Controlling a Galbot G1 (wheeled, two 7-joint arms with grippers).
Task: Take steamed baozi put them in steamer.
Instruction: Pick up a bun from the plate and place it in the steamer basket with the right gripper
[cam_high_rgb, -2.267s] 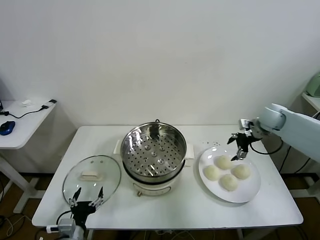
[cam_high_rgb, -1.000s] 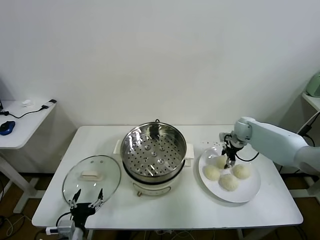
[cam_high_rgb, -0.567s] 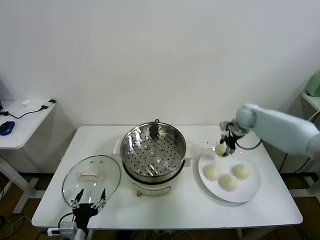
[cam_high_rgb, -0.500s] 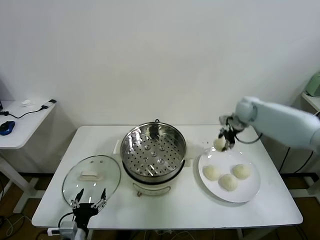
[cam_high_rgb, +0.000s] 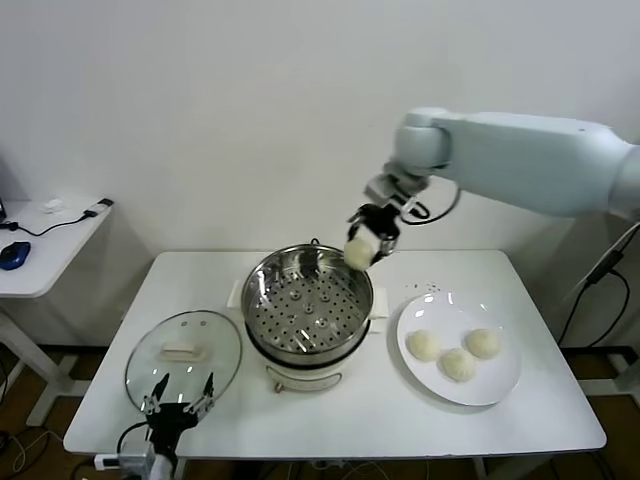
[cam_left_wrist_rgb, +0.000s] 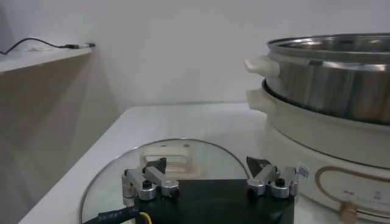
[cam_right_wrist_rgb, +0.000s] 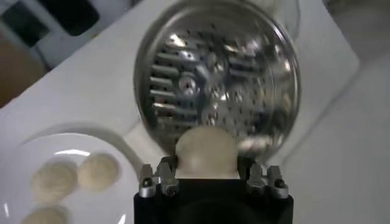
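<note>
R gripper (cam_high_rgb: 367, 240) up in the air over the far-right rim of the steamer (cam_high_rgb: 308, 312), approx 2 o'clock on the pot. Jaws clenched on one baozi (cam_high_rgb: 358, 252); the wrist cam shows the bun (cam_right_wrist_rgb: 206, 151) pinched from both sides, the perforated tray directly beyond it. Held high, prob. so it clears the steel wall before going down.

Other 3 baozi (cam_high_rgb: 456, 351) sit on the white plate (cam_high_rgb: 505, 382), at 3 o'clock from the steamer, clustered together. Tray looks empty, so judged to be 1st bun of 4, transfer step.

L gripper (cam_high_rgb: 178, 409) parked low at the table's near edge, approx 7 o'clock from the pot, jaws released, nothing in them. It sits over the near edge of the glass lid (cam_high_rgb: 183, 356), which lies off the pot, leaving the opening free for loading.
</note>
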